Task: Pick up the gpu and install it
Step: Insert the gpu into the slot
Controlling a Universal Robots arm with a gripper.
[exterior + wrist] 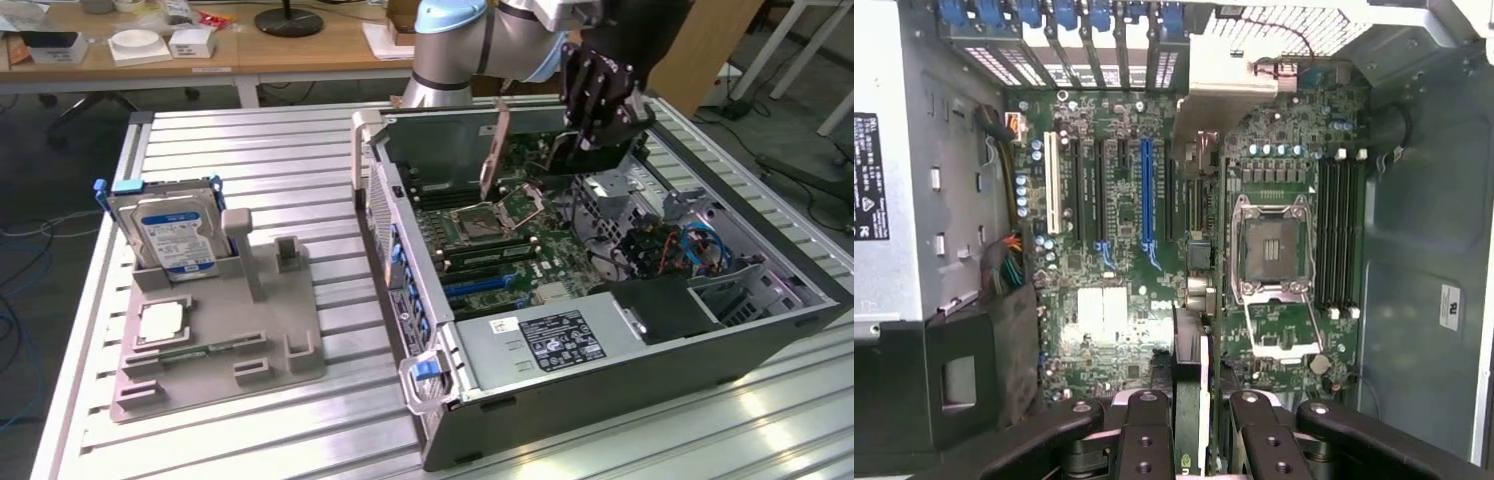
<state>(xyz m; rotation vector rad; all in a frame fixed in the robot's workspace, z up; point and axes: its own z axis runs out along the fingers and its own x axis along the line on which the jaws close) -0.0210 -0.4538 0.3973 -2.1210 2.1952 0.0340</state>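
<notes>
Jaws: partly closed, clamping gpu edge-on | position: above motherboard inside computer case

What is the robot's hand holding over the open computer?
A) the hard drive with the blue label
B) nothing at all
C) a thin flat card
C: the gpu sits edge-on, clamped in the gripper, while the hard drive stands in the grey holder.
</notes>
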